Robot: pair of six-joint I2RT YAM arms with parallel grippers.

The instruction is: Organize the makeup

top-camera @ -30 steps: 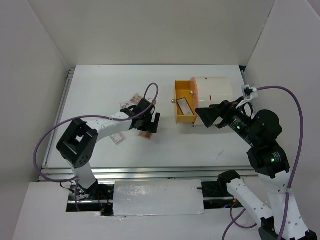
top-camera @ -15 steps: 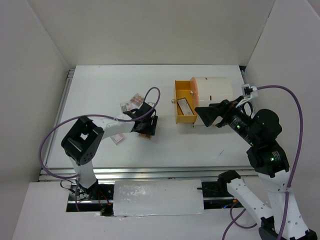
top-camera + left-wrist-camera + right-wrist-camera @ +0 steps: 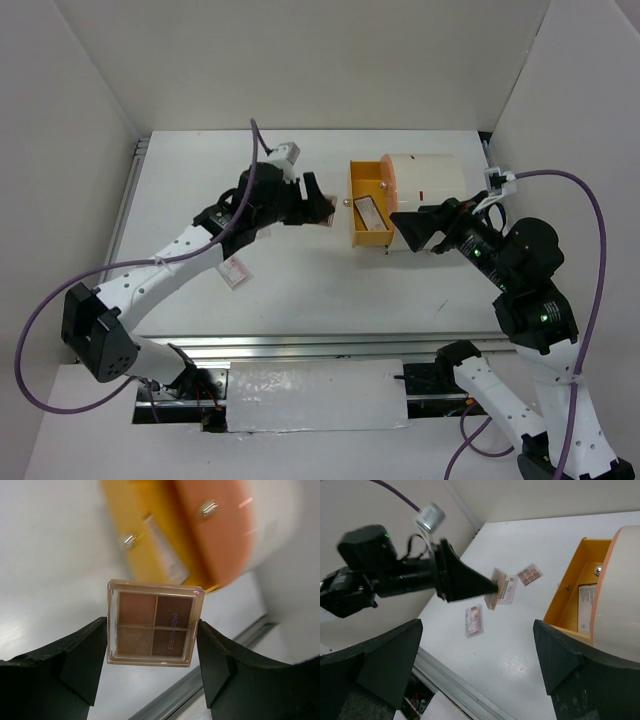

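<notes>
Grasping eyeshadow palette (image 3: 155, 625) by opposite edges in left claw (image 3: 318, 210), held clear for insertion into open orange drawer (image 3: 120, 510) just ahead; right claw (image 3: 477, 624) released, idle.

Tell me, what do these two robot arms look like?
The left arm and the right arm are white tubes linked by chunky black joints. They end in the left gripper and the right gripper, each with two black wedge-shaped fingers. A purple cable loops along each arm.

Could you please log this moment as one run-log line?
left hand: grips eyeshadow palette aloft | right hand: open, empty | orange drawer: open
</notes>
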